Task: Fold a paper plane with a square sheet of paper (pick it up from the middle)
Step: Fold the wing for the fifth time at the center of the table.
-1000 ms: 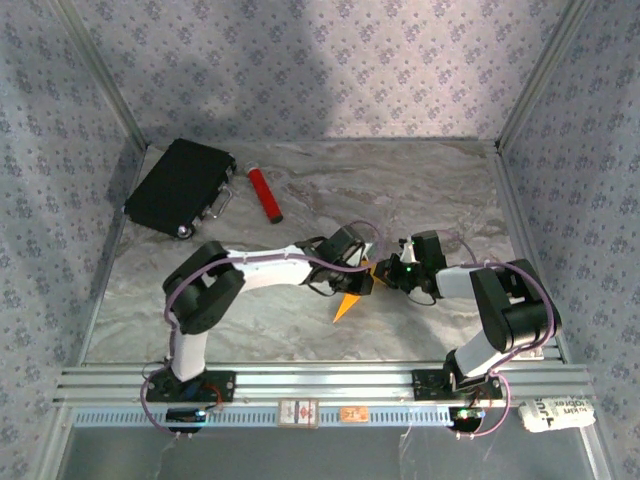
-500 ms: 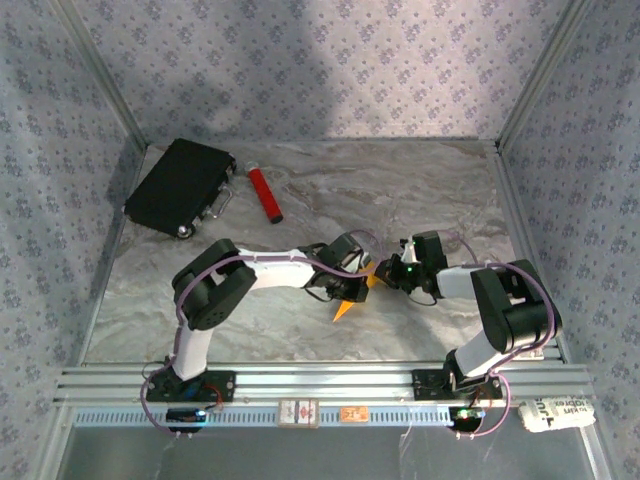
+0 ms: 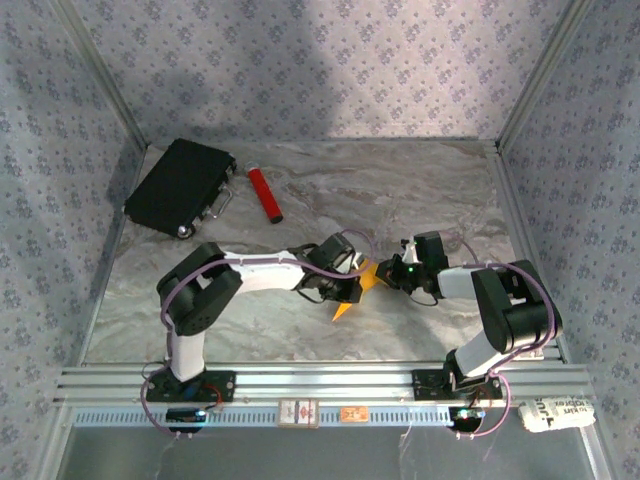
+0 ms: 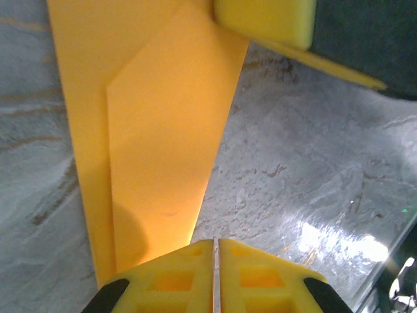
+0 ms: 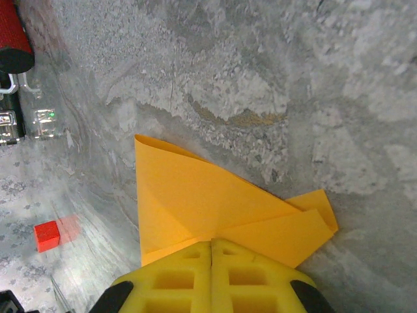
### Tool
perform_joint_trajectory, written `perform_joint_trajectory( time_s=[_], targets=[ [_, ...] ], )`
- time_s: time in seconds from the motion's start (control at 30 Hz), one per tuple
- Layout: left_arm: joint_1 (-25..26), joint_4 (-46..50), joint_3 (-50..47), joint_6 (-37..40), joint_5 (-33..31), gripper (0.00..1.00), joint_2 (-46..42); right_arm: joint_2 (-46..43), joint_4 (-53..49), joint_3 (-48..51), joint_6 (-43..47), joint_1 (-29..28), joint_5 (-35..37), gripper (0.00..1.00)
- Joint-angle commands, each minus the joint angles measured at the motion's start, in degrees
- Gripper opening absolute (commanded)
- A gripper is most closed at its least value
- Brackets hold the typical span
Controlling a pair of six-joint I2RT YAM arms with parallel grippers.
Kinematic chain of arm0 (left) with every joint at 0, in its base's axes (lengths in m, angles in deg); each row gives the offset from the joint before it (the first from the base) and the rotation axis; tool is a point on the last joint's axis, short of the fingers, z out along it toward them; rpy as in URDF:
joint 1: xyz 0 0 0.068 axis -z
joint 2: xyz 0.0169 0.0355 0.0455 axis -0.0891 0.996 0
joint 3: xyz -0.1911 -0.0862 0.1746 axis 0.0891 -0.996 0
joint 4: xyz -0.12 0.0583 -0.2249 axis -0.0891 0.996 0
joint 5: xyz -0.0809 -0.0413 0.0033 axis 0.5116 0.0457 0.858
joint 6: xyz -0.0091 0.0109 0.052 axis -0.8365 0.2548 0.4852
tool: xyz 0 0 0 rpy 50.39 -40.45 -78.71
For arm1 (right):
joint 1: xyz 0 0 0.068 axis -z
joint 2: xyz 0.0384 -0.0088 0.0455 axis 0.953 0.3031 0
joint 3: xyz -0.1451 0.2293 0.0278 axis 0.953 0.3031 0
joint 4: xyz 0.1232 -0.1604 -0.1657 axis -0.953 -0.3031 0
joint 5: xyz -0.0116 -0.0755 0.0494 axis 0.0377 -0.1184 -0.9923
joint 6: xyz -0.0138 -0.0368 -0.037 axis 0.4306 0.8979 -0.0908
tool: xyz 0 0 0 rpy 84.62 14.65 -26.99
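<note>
The table [image 3: 420, 190] carries a black case [image 3: 180, 187] at far left. Mid-table, the left gripper [image 4: 214, 242], pads closed together, sits over the narrow end of the creased paper [image 4: 163, 130]. The right gripper [image 5: 211, 242] is clamped on the other end. A red cylinder [image 3: 264, 194] lies beside the case, and a small red block [image 5: 47, 235] sits apart

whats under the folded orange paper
The marble table shows around the paper. Directly beneath is covered by the paper and the tips of the left claw and right claw.
</note>
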Motion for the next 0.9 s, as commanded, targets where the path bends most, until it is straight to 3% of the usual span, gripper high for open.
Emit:
perform_joint_trajectory(
  time_s=[0.0, 0.4, 0.87],
  targets=[
    [-1.66, -1.64, 0.07, -0.60, 1.26, 0.10, -1.07, 1.13, -6.61, 1.37, 1.11, 1.19, 3.82, 0.06],
    [-2.13, -0.10, -0.47, 0.16, 1.24, 0.05, 4.47, -0.92, -9.23, -1.65, 3.84, 2.12, 2.51, 0.09],
    [-1.08, -4.14, -5.38, -4.01, 1.34, 0.03, 3.79, 2.86, -7.07, -4.88, 4.32, 10.71, -0.85, 0.10]
  ],
)
